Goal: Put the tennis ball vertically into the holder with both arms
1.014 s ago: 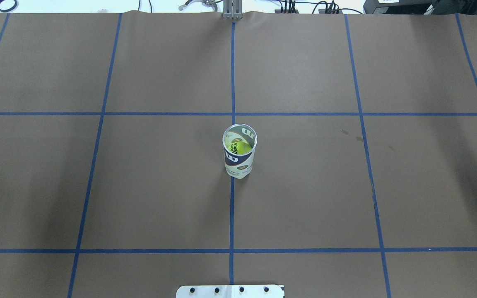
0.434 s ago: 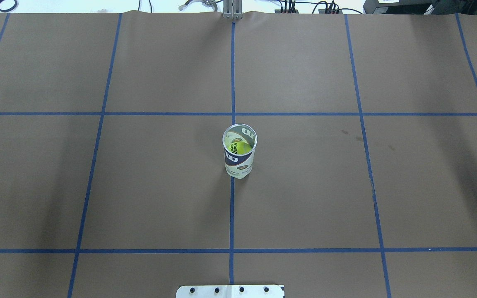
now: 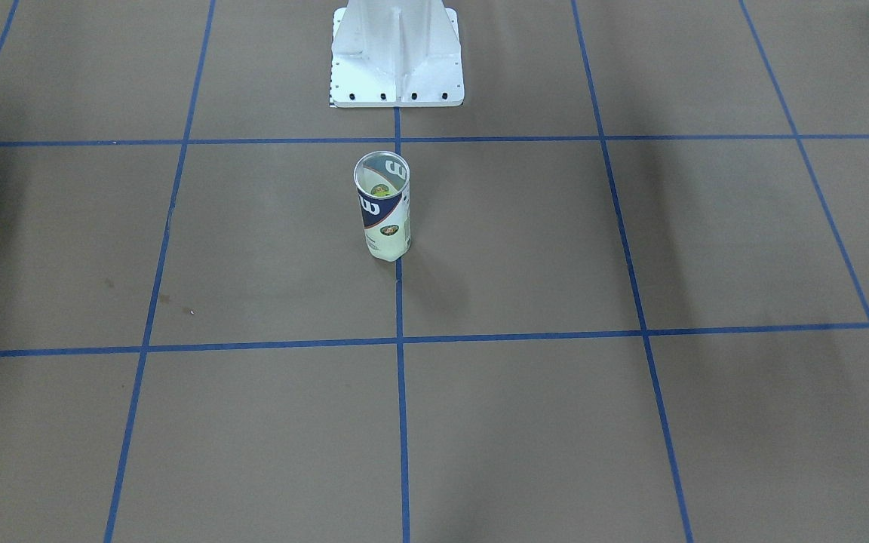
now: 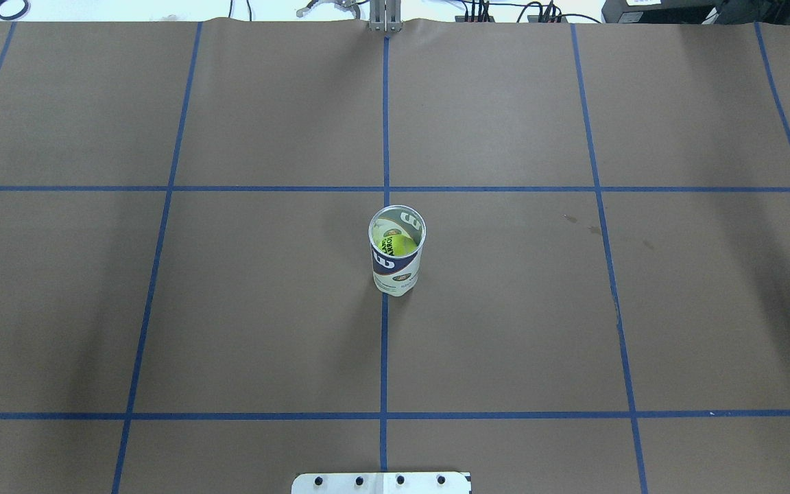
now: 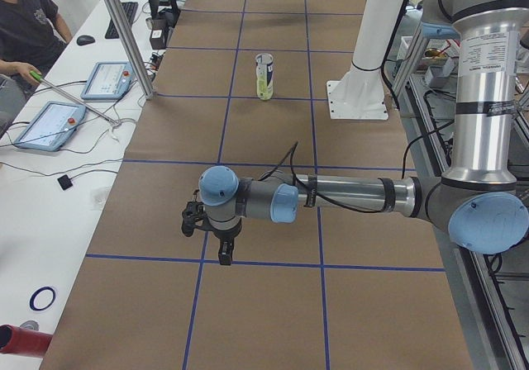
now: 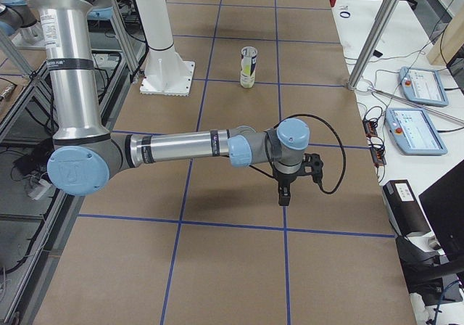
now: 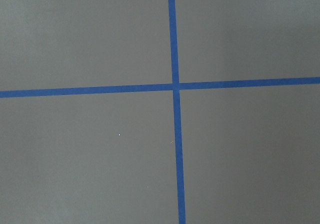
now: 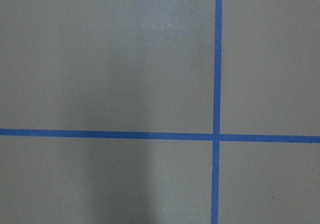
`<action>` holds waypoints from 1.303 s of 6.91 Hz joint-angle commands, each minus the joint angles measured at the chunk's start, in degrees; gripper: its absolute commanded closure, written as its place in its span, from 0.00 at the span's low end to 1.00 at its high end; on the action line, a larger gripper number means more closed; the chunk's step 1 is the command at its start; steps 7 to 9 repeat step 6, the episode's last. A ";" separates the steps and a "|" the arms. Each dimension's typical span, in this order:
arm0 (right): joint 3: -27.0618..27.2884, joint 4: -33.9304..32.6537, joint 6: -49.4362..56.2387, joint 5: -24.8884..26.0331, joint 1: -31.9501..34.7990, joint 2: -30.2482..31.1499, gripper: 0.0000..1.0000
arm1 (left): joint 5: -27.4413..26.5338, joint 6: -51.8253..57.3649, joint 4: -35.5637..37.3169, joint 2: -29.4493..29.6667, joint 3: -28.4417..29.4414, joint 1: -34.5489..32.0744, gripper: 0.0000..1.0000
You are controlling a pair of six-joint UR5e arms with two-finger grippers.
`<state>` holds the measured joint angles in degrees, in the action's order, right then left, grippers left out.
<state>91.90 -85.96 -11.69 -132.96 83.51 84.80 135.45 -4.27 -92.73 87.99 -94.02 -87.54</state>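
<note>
Holder [image 4: 397, 257] upright, well apart from left claw [image 5: 224, 257], right claw [image 6: 283, 198]; whether clenched, cannot tell.

Holder [image 4: 396, 267] upright in middle of table [image 4: 539, 329], top open to overhead approach; bare surface on every side. Pedestal base [image 3: 397, 56] well apart, robot side.

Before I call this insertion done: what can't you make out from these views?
- Wrist views: only the table and blue tape; no gripper in frame.
- Holder, overhead view: its label hides anything below the tennis ball.
</note>
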 commanded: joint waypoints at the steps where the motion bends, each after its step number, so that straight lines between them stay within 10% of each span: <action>1: 0.03 0.00 0.00 0.07 -0.01 0.10 0.01 | -0.10 -0.12 1.41 -0.10 -0.47 -0.17 0.01; 9: -0.05 -0.79 0.26 0.51 -0.19 -0.25 0.01 | -0.18 0.32 -3.95 -0.71 0.77 -0.17 0.00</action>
